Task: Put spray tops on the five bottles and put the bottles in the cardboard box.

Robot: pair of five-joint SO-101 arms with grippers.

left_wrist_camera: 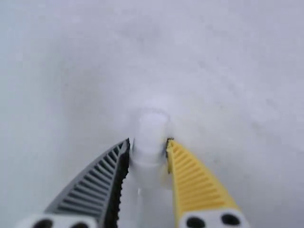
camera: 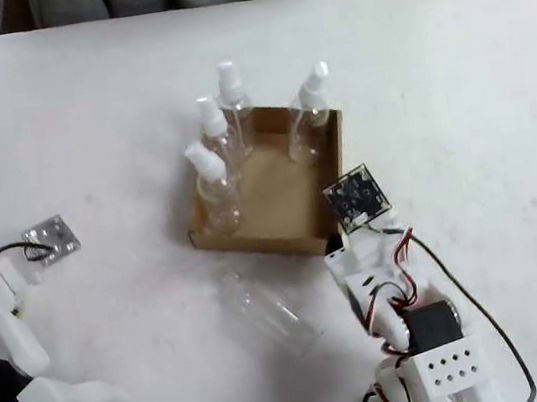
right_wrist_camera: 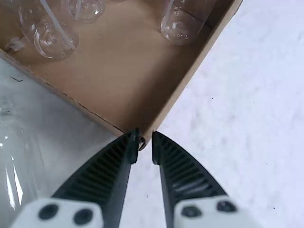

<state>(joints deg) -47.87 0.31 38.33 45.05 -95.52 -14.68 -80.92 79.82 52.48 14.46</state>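
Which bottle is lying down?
The bottle on the table beside the cardboard box; the other four stand upright inside it, spray tops on.

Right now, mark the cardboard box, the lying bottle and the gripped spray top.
cardboard box (camera: 283, 199), high view, bare floor.
lying bottle (camera: 264, 309), high view, its body.
spray top (left_wrist_camera: 149, 135), left wrist view, its side.

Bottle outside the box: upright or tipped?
Tipped. The bottle lies on its side on the table, beside the cardboard box.
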